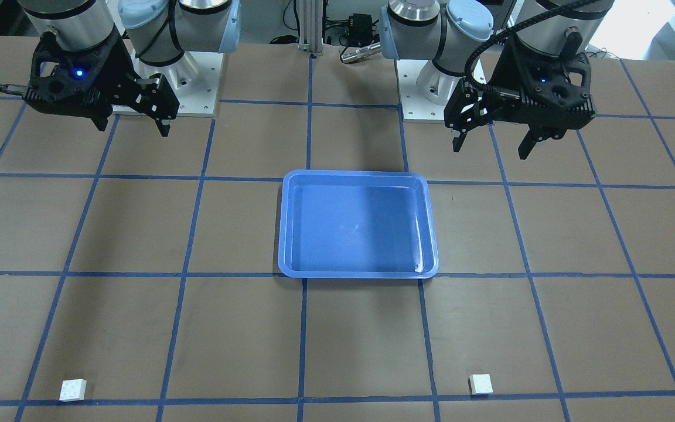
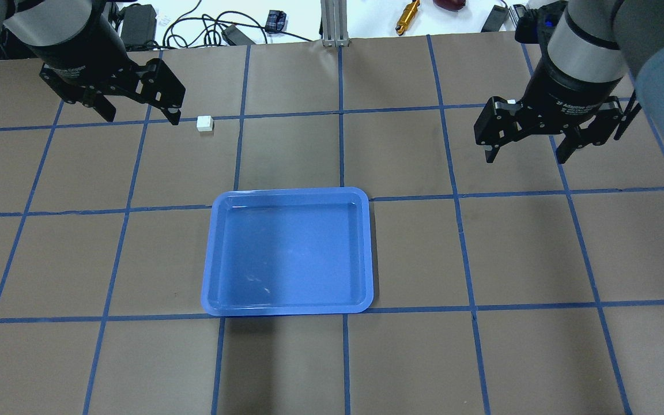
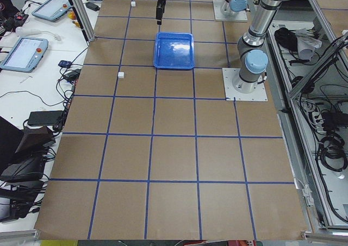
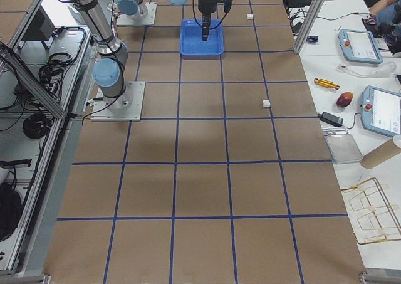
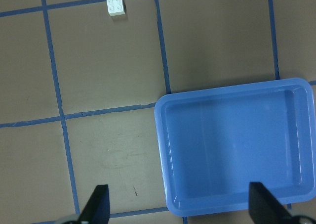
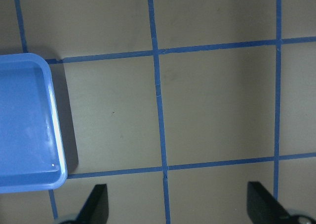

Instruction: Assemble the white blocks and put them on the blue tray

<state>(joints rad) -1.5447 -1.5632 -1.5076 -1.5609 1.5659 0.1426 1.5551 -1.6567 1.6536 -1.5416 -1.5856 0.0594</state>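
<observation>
The blue tray [image 1: 282,234] lies empty at the table's middle; it also shows in the overhead view [image 2: 208,271]. Two white blocks lie apart on the table's far side: one [image 1: 481,384] on my left side, also in the overhead view [image 2: 204,123] and the left wrist view [image 5: 116,6], and one [image 1: 72,390] on my right side, hidden in the overhead view. My left gripper [image 1: 491,150] is open and empty, held high. My right gripper [image 1: 133,129] is open and empty, also high. The right wrist view shows only one end of the tray.
Blue tape lines divide the brown table into grid squares. The arm bases [image 1: 188,88] stand at the robot's edge. Cables, a brass tool [image 2: 408,14] and tablets [image 4: 358,44] lie on the benches beyond the far edge.
</observation>
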